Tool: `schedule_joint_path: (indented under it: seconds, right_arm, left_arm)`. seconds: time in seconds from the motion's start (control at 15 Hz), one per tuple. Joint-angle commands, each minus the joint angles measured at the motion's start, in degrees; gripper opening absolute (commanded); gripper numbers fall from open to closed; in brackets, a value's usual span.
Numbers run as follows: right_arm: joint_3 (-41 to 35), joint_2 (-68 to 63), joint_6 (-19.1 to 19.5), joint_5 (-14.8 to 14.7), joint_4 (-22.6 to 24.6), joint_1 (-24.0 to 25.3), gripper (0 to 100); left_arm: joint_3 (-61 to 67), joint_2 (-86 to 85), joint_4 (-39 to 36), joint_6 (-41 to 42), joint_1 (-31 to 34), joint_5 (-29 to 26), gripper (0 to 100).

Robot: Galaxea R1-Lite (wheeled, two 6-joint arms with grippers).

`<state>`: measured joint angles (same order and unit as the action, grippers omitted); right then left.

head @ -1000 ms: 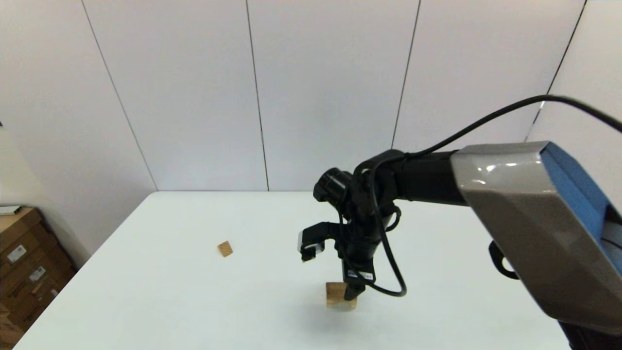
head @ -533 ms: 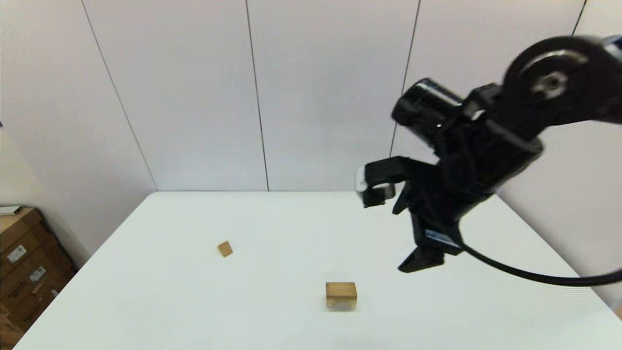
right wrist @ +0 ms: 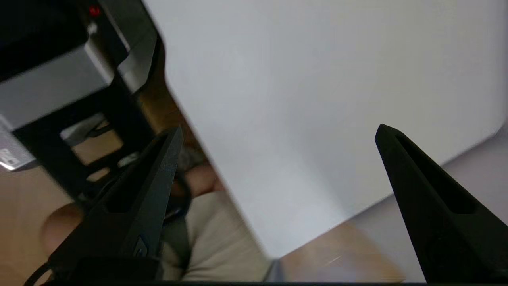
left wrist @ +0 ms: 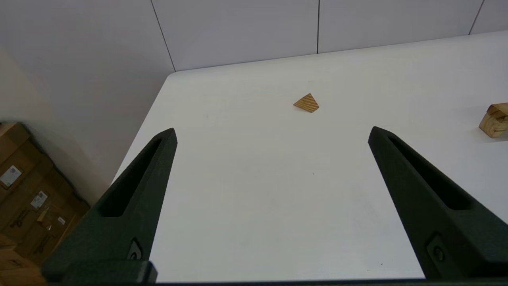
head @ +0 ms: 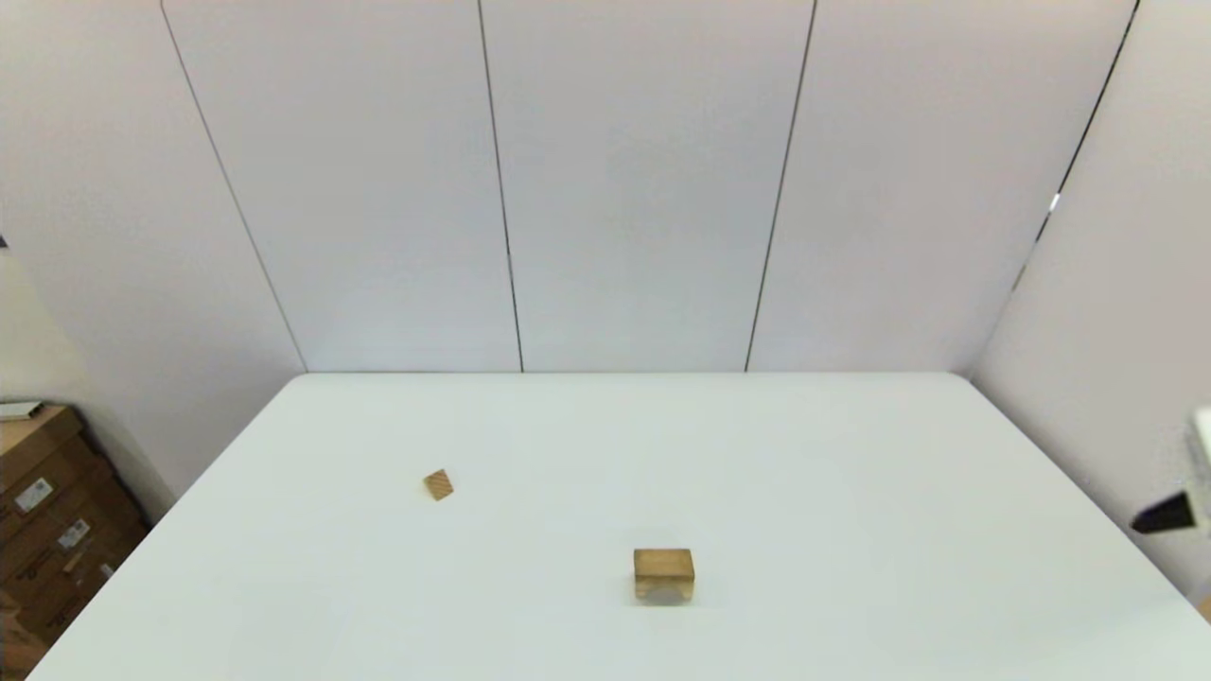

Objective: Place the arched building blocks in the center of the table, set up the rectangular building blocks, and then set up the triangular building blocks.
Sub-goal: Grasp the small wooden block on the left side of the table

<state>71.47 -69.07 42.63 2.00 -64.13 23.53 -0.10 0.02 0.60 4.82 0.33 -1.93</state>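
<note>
Near the middle of the white table (head: 851,454) stands a two-block stack: the honey-brown rectangular block (head: 663,564) rests on the paler arched block (head: 663,593). The left wrist view catches the arched block (left wrist: 493,125) at its edge. The small striped triangular block (head: 438,484) lies alone to the left, also in the left wrist view (left wrist: 306,103). My left gripper (left wrist: 272,133) hangs open and empty over the table's left side, short of the wedge. My right gripper (right wrist: 278,131) is open and empty above the table's near right corner; only a black fingertip (head: 1167,516) shows in the head view.
Cardboard boxes (head: 47,511) stand on the floor left of the table, also visible from the left wrist (left wrist: 27,186). White wall panels close off the back and right. The right wrist view shows the robot's grey and black base (right wrist: 51,79) and the floor.
My right arm lifted off the block stack and swung away to the right, almost out of the head view. The stack and the wedge stayed put.
</note>
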Motion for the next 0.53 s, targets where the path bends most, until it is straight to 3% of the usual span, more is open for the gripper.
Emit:
schedule_joint_path:
  seconds: [0.07,0.27,0.4,0.53]
  right_arm:
    - [-17.51,21.70,0.00,3.19,2.08,-10.61,100]
    - [-22.43,25.74,-0.53,6.00,8.24,-14.74,100]
    - [-22.61,26.27,-4.57,8.28,9.29,-16.15,100]
    - [-23.49,28.29,-11.43,10.74,11.40,-16.58,100]
  left_arm:
    - [0.01,-0.02,0.02,0.02,0.02,-0.01,100]
    - [0.01,-0.02,0.02,0.02,0.02,-0.01,100]
    - [0.01,-0.02,0.02,0.02,0.02,-0.01,100]
    - [0.01,-0.02,0.02,0.02,0.02,-0.01,100]
